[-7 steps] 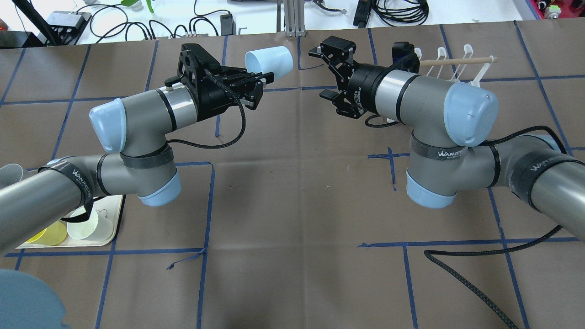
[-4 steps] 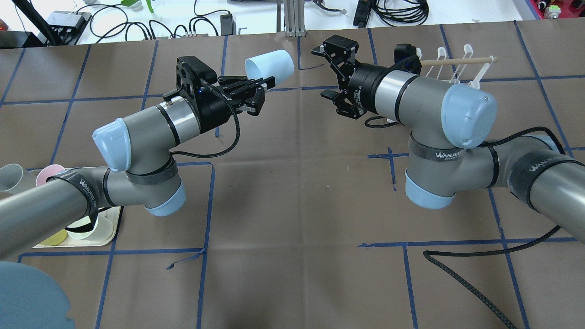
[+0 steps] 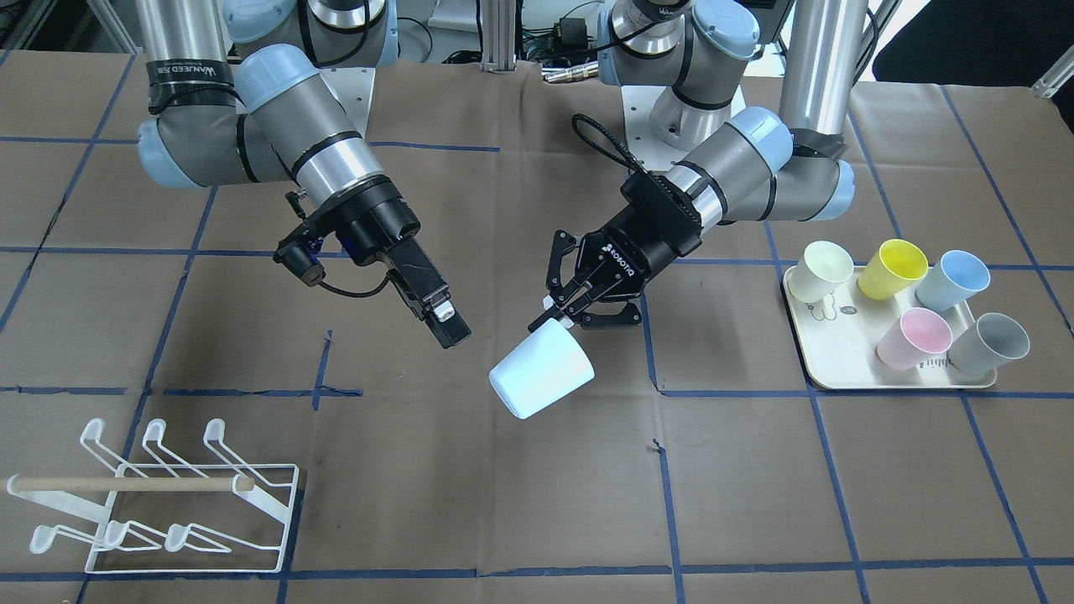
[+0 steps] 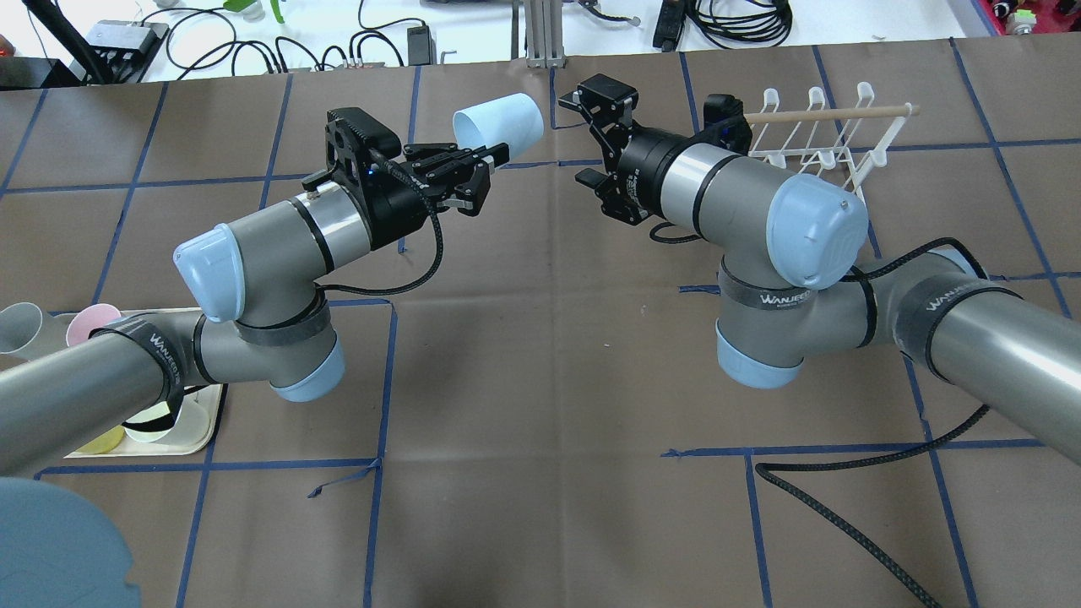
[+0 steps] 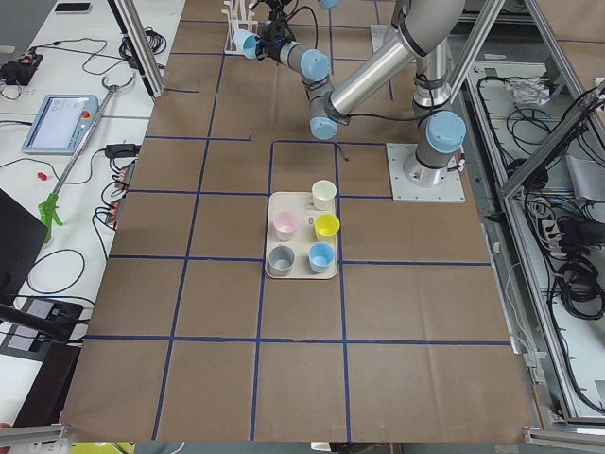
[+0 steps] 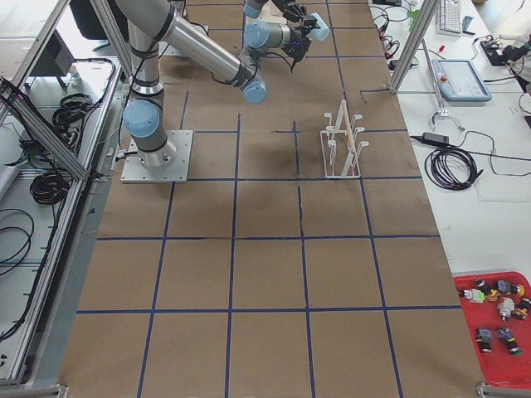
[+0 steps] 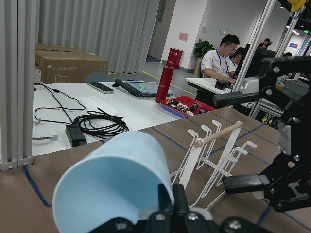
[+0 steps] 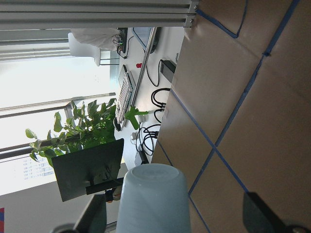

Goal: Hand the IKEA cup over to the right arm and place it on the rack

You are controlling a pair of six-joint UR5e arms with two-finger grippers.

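A pale blue IKEA cup (image 4: 498, 122) hangs tilted above the table's far middle, and my left gripper (image 4: 497, 153) is shut on its rim. The front view has the cup (image 3: 541, 369) below the left gripper (image 3: 552, 319), mouth up toward the fingers. My right gripper (image 4: 584, 133) stands open a short way to the cup's right, jaws spread and facing it, touching nothing. From the right wrist the cup's closed bottom (image 8: 153, 199) shows straight ahead. The white wire rack (image 4: 832, 139) with its wooden dowel stands behind the right arm, also in the front view as the rack (image 3: 159, 495).
A cream tray (image 3: 839, 382) with several coloured cups sits on my left side, partly under the left arm in the overhead view. A braided black cable (image 4: 844, 515) hangs from the right arm. Blue tape lines grid the brown table cover.
The right arm has swung left toward the cup, uncovering more of the rack. The left arm drew the cup slightly nearer its own side, then held almost still.
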